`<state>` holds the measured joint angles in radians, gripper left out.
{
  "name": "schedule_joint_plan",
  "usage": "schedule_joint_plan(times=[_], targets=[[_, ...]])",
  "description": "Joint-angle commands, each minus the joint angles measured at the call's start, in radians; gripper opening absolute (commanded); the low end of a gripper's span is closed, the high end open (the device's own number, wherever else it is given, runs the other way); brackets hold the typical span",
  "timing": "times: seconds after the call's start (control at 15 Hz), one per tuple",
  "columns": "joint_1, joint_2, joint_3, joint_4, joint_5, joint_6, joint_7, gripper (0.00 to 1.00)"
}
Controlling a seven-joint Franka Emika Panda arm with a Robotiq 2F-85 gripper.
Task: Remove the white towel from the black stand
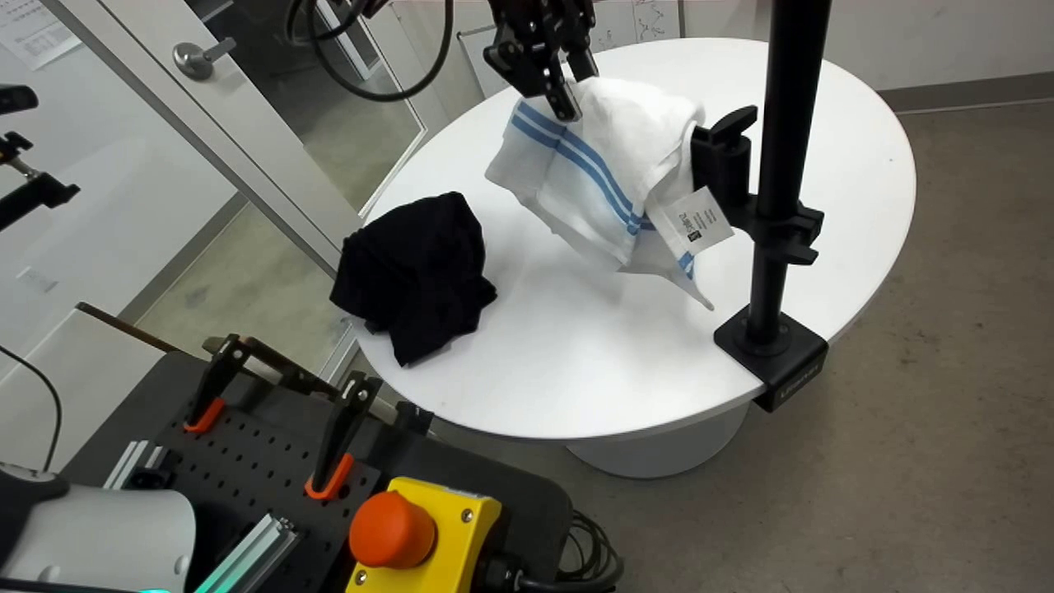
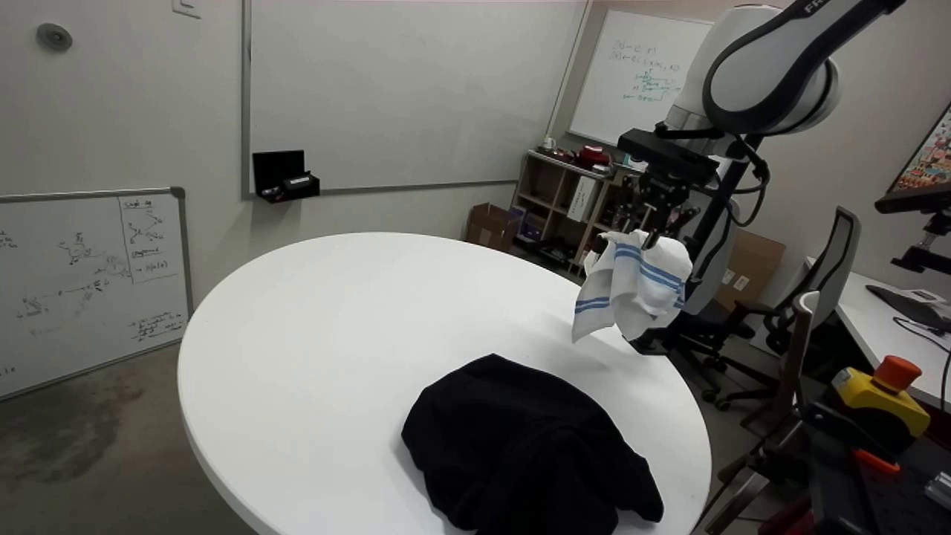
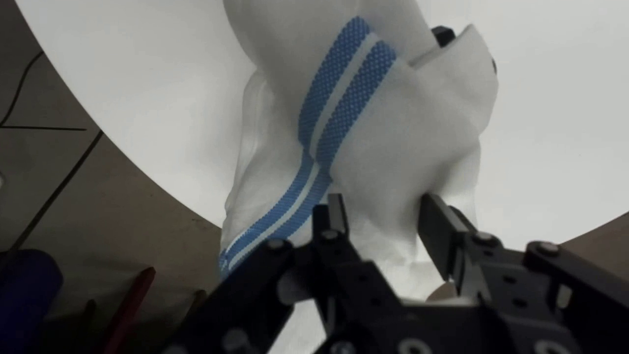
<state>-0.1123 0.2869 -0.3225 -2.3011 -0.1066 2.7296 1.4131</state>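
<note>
The white towel [image 1: 597, 169] with blue stripes hangs over the arm of the black stand [image 1: 782, 140], above the table. It also shows in an exterior view [image 2: 631, 286] and the wrist view [image 3: 408, 123]. A small black piece, apparently of the stand, peeks out from the towel's folds in the wrist view [image 3: 443, 35]. My gripper [image 1: 577, 92] is at the towel's upper part, pointing down. Its fingers stand apart in the wrist view [image 3: 383, 206], with towel cloth showing between and beyond them. Whether the fingertips touch the cloth I cannot tell.
The round white table [image 1: 535, 371] carries a crumpled black cloth [image 1: 416, 276], also seen in an exterior view [image 2: 527, 438]. The stand's base [image 1: 770, 350] is clamped at the table edge. A yellow box with an orange button [image 1: 445, 527] sits on the robot's bench.
</note>
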Motion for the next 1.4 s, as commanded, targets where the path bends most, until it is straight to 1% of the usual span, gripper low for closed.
schedule_joint_plan(times=[0.0,0.13,0.2,0.4,0.6,0.87,1.07,1.33], targets=[[0.02,0.015,-0.018,0.018,-0.009,0.005,0.004,0.14],[0.019,0.014,-0.016,0.021,-0.005,0.005,0.003,0.02],[0.02,0.014,-0.016,0.02,-0.005,0.006,0.003,0.0],[0.019,0.01,-0.014,0.018,-0.002,0.006,0.0,0.01],[0.013,-0.019,-0.005,0.012,0.017,0.004,-0.01,0.01],[0.009,-0.109,0.01,-0.006,0.031,0.007,-0.028,0.01],[-0.001,-0.191,0.045,-0.02,0.058,0.009,-0.055,0.01],[-0.002,-0.296,0.112,-0.034,0.15,0.008,-0.14,0.01]])
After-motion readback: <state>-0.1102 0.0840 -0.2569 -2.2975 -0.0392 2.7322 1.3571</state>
